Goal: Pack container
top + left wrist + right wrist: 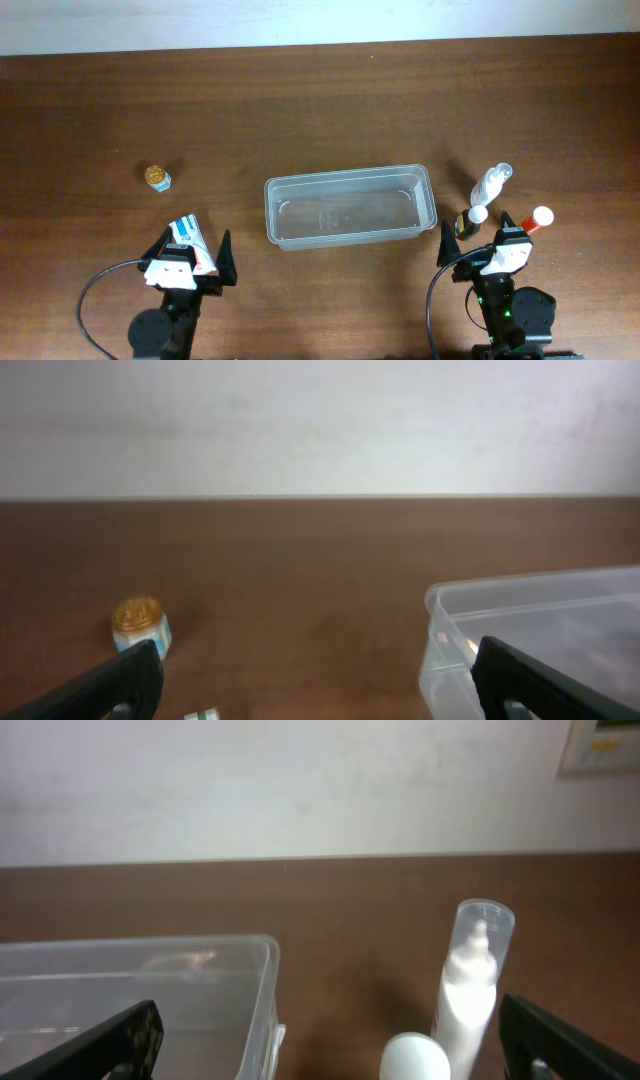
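The clear plastic container [348, 207] sits empty at the table's middle; it also shows in the left wrist view [540, 625] and the right wrist view [130, 990]. A white spray bottle [491, 183] stands right of it, also in the right wrist view [468, 982]. A small dark bottle with a white cap [470, 220] and a red bottle [535, 219] with a white cap stand beside it. A small gold-lidded jar [157, 178] sits at the left. A white tube [190, 240] lies under my left gripper [190, 262], which is open. My right gripper [480, 262] is open and empty.
The wooden table [320, 110] ends at a white wall at the back. The gold-lidded jar also shows in the left wrist view [140, 625]. The dark bottle's white cap shows low in the right wrist view [415, 1058].
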You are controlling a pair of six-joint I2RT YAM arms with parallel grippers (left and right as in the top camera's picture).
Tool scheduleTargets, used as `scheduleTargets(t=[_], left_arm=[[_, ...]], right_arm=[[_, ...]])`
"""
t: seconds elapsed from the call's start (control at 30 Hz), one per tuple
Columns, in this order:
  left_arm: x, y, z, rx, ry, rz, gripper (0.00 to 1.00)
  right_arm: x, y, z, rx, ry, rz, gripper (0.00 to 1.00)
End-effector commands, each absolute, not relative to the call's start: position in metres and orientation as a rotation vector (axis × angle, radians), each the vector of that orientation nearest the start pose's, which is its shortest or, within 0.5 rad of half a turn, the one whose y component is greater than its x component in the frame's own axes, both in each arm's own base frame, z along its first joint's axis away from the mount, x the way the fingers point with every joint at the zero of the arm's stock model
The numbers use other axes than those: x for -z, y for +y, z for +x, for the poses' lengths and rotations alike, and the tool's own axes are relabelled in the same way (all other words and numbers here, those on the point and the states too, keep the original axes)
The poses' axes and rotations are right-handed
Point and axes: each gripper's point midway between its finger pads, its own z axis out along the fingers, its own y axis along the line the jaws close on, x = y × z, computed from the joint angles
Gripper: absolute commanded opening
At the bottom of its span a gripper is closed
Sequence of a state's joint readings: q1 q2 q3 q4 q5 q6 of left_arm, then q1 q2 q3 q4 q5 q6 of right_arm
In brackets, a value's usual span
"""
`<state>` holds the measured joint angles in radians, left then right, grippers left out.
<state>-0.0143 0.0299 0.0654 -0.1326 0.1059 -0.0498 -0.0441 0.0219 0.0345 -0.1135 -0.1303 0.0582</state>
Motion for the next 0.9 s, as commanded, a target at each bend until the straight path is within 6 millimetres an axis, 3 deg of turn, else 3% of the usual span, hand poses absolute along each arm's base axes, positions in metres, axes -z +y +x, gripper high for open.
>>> scheduleTargets(t=[0.0,0.23,0.47,0.6,0.73,0.87], left_arm=[[-0.2,-0.025,0.241,0.17,1.684,0.055,0.99],[-0.21,-0.024,0.265,0.162,1.951,0.047,0.99],[-0.184,-0.025,0.286,0.179,2.359,0.017,0.99],[-0.162,-0.025,0.288,0.185,2.564,0.0,0.99],[-0.146,-0.025,0.29,0.188,2.628,-0.006,0.99],[-0.144,-0.025,0.29,0.188,2.634,-0.007,0.99]], right_arm=[[-0.176,0.004,0.24,-0.108,1.709,0.057,0.98],[-0.204,-0.008,0.245,-0.048,1.975,0.125,0.98],[-0.216,-0.008,0.268,-0.042,2.352,0.151,0.98],[-0.197,-0.009,0.278,-0.037,2.608,0.171,0.98],[-0.161,-0.01,0.284,-0.048,2.758,0.223,1.0],[-0.137,-0.017,0.286,-0.056,2.845,0.273,0.91]])
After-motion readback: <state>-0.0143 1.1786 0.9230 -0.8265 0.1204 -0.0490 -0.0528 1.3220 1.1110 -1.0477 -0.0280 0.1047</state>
